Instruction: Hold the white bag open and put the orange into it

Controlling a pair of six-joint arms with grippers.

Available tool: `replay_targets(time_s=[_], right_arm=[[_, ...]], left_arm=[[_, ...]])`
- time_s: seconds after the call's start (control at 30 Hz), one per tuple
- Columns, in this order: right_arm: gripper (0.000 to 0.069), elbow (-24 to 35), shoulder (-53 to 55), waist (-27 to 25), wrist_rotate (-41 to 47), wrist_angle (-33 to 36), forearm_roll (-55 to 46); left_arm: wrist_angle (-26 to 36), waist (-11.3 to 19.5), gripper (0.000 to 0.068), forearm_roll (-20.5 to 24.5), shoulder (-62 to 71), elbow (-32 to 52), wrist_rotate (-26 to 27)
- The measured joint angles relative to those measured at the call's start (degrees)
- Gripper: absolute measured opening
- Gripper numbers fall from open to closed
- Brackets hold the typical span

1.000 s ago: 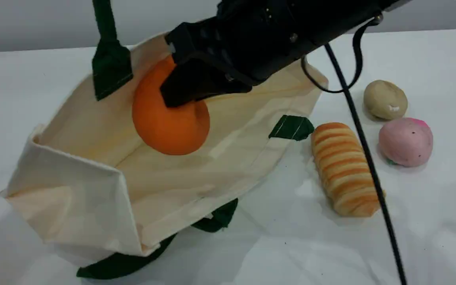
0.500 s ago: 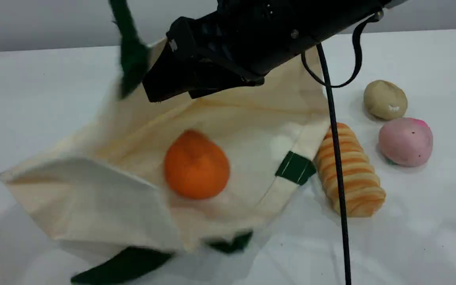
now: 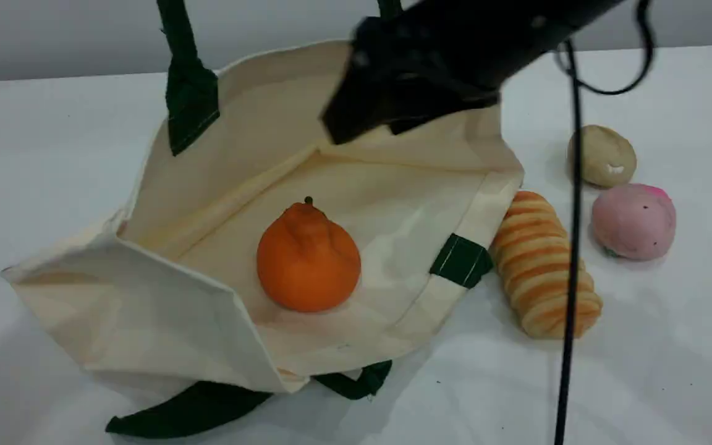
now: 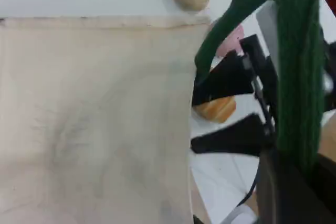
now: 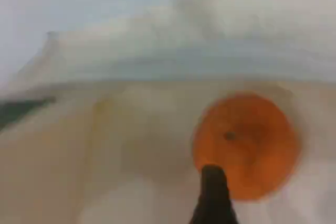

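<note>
The white bag [image 3: 158,309] lies on the table with its mouth held open toward the camera. One dark green handle [image 3: 177,37] is pulled taut upward out of the scene view's top edge. In the left wrist view that handle [image 4: 294,66] runs down into my left gripper [image 4: 294,179], which is shut on it. The orange [image 3: 308,259] rests stem up on the bag's inner cloth, touching no gripper. My right gripper [image 3: 362,130] hangs open and empty above the bag's far rim. Its two fingers [image 4: 226,77] stand apart in the left wrist view. The right wrist view looks down on the orange [image 5: 244,145].
A ridged bread loaf [image 3: 544,266] lies against the bag's right edge. A pink round fruit [image 3: 633,220] and a tan lump [image 3: 601,155] sit further right. A black cable [image 3: 569,247] hangs in front of the loaf. The bag's other handle [image 3: 189,411] lies under its front.
My right gripper opened and let go of the orange, which dropped onto the bag's inner cloth. The gripper then drew up and to the right, and the bag shifted and settled.
</note>
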Motion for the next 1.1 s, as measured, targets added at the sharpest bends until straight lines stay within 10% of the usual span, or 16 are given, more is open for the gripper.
replay_targets(time_s=[0.63, 1.1], right_arm=[[0.0139, 0.06, -14.19, -21.72, 8.02, 6.25, -5.85], [0.011, 0.06, -24.26, -21.72, 15.9, 8.39, -13.44]], left_arm=[[-1.49, 0.0, 0.0098, 2.16, 0.18, 0.11, 0.12], [1.46, 0.0, 0.0492, 7.42, -0.59, 0.11, 0.28]])
